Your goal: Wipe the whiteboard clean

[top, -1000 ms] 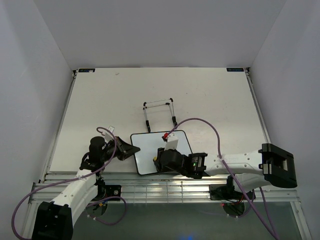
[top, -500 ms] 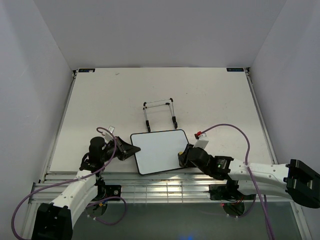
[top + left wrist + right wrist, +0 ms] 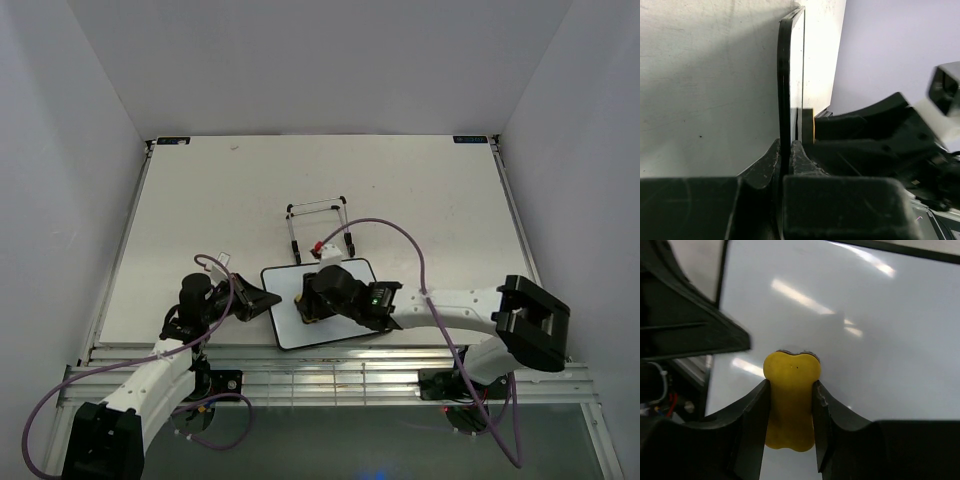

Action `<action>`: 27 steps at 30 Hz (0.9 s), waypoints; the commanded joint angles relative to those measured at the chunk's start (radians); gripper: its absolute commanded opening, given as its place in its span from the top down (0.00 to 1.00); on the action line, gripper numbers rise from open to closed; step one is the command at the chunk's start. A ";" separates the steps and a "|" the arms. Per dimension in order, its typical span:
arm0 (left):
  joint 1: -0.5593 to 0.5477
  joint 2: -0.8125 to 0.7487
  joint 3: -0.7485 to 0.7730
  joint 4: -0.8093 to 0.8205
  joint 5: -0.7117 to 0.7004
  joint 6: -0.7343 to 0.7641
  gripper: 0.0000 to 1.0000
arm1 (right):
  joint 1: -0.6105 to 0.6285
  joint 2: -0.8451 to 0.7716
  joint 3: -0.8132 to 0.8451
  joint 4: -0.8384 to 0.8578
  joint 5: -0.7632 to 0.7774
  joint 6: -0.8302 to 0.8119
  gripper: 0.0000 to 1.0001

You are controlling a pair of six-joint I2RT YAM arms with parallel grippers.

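The table (image 3: 400,180) carries the board (image 3: 290,330) flat near its six o'clock edge, long axis running roughly nine to three o'clock with the three o'clock end tipped slightly away from the arms; every part of the board that shows looks white and unmarked, though the right arm hides part of it; the wire stand (image 3: 316,206) sits just beyond the board at twelve o'clock, apart from it; the left gripper (image 3: 270,300) comes in from nine o'clock and is clenched on the board's thin black left edge (image 3: 785,75), pinning it in place; the right gripper (image 3: 312,305) reaches over the board's left half from three o'clock and is clamped on the yellow eraser (image 3: 791,370), whose dark tip appears to meet the white surface (image 3: 865,340); so the board lies directly beneath the eraser, and most of its open area stretches toward three o'clock; the right arm is the one placed to wipe, and a stroke along the long axis would likely cover most of the surface, provided the left grip keeps the board from sliding.
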 commanded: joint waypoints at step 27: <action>-0.020 -0.048 0.145 -0.117 0.030 0.091 1.00 | -0.640 -0.100 -0.157 -0.234 -0.368 -0.367 0.92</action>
